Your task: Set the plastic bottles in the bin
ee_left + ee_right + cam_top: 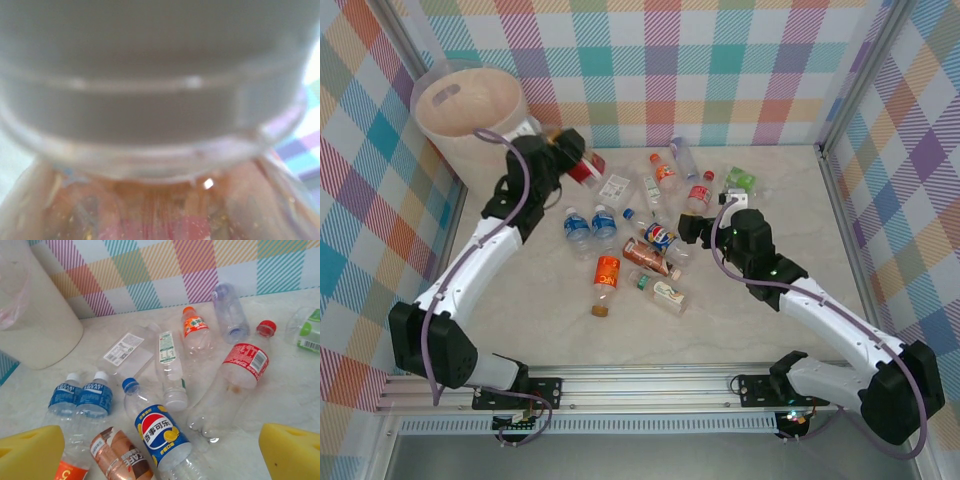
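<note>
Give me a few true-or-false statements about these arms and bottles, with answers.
1. The left pincer holds a red-labelled bottle close to the bin. True.
2. The right pincer is shut on a bottle. False: its jaws stand wide open, holding nothing.
3. Two blue-labelled bottles lie side by side. True.
4. Every bottle is inside the bin. False: many lie on the table.
5. The Pepsi bottle has a red cap. False: its cap is blue.
</note>
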Available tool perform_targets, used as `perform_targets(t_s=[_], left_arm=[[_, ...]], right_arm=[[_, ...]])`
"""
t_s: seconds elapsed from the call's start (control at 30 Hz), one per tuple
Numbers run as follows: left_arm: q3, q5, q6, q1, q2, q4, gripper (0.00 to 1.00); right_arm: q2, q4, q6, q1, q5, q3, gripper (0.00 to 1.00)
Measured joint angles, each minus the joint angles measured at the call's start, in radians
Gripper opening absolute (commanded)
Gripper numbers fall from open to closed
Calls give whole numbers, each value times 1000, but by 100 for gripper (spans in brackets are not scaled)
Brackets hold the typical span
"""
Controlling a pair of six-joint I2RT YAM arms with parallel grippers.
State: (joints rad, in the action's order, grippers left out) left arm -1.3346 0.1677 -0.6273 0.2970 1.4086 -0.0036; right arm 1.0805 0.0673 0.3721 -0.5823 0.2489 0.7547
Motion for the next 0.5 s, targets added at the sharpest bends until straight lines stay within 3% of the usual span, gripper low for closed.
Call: perform_targets(t_s=[0.27,0.5], left_arm=[[-309,229,287,-104,129,154,58],[-579,281,338,-277,404,124,57]], right_arm=[[19,-1,10,0,32,4,100],[19,-3,10,0,40,6,100]])
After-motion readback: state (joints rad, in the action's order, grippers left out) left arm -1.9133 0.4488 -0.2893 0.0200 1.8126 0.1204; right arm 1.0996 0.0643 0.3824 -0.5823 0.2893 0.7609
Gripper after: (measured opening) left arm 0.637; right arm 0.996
